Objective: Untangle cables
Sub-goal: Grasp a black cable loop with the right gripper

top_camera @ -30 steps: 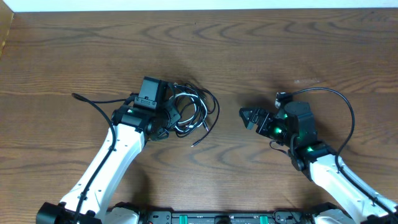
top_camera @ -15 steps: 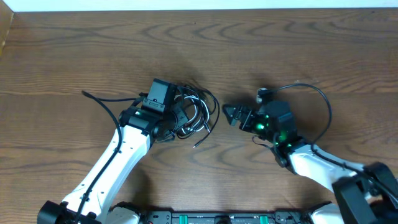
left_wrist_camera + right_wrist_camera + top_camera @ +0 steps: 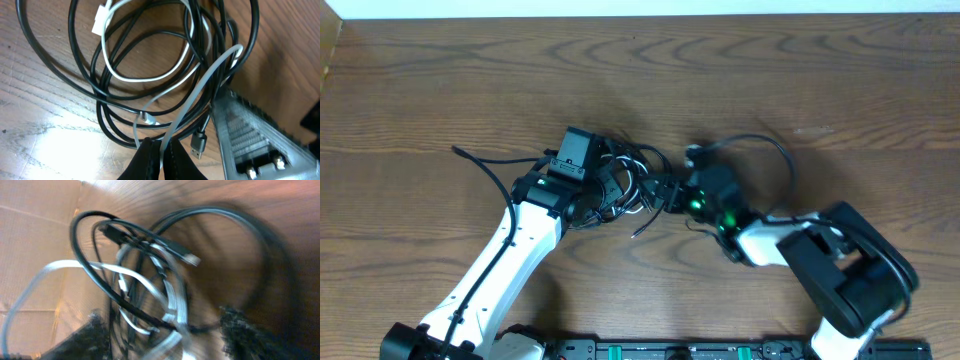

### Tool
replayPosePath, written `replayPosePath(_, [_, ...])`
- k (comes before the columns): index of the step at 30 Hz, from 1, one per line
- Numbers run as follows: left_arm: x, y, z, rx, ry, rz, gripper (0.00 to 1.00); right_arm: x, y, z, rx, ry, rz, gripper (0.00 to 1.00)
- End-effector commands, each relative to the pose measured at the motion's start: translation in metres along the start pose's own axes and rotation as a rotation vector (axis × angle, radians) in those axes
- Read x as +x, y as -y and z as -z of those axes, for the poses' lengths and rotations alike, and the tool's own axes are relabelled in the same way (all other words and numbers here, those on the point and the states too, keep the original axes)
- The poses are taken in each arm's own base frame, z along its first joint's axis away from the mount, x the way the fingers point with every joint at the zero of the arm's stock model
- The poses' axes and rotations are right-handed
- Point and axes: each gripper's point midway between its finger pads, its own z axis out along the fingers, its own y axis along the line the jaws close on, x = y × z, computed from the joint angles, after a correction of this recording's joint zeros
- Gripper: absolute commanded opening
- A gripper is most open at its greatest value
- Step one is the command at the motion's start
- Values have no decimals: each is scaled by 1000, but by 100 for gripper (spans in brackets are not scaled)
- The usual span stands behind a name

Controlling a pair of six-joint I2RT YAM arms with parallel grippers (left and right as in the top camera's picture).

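The cables [image 3: 638, 172] lie in one tangle at the middle of the wooden table: several black loops [image 3: 105, 115] and a white cord [image 3: 145, 80] with a white plug [image 3: 100, 20]. A black USB plug [image 3: 198, 142] lies beside my left gripper [image 3: 161, 150], which is shut on a pale strand of the white cord. From above, the left gripper [image 3: 608, 190] sits on the tangle's left side. My right gripper [image 3: 665, 190] has reached the tangle's right edge. Its view is blurred, with the right gripper [image 3: 165, 340] open and black and white strands [image 3: 150, 280] between its fingers [image 3: 90, 340].
The right arm's own thick black wire [image 3: 760, 145] arcs behind it, and the left arm's wire [image 3: 480, 165] trails to the left. The right gripper's metal body [image 3: 250, 135] shows close beside the tangle. A pale edge [image 3: 328, 50] borders the table's far left.
The right arm has swung left across the table until its jaws straddle the tangle, and they have narrowed. The left arm shifted slightly right early on, still pinching the cord.
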Motion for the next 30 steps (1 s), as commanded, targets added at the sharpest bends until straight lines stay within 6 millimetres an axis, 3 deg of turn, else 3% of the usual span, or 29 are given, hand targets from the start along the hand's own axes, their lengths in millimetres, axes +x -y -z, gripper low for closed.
replayPosePath(1, [-2,5,2,9,4,-19,8,12,-23,-18,-76,-88,74,54])
replayPosePath(2, [-2,4,2,9,3,-19,8,17,-18,-19,-51,-111,98,43])
replayPosePath(7, [-2,5,2,9,4,-19,8,14,-2,-17,1,-117,81,9])
replayPosePath(9, [-2,4,2,9,4,-19,8,10,10,-14,33,-122,57,1])
replayPosePath(14, [-3,3,2,1,11,-20,8,-6,29,-1,54,-142,-9,1])
replayPosePath(19, [-10,-14,3,-86,61,-20,8,-30,55,30,153,-136,-12,1])
replayPosePath(27, [-25,-30,6,-176,152,-22,8,-94,82,120,472,53,66,1])
replayPosePath(30, [-31,-35,7,-206,186,-23,9,-108,83,150,567,119,95,1])
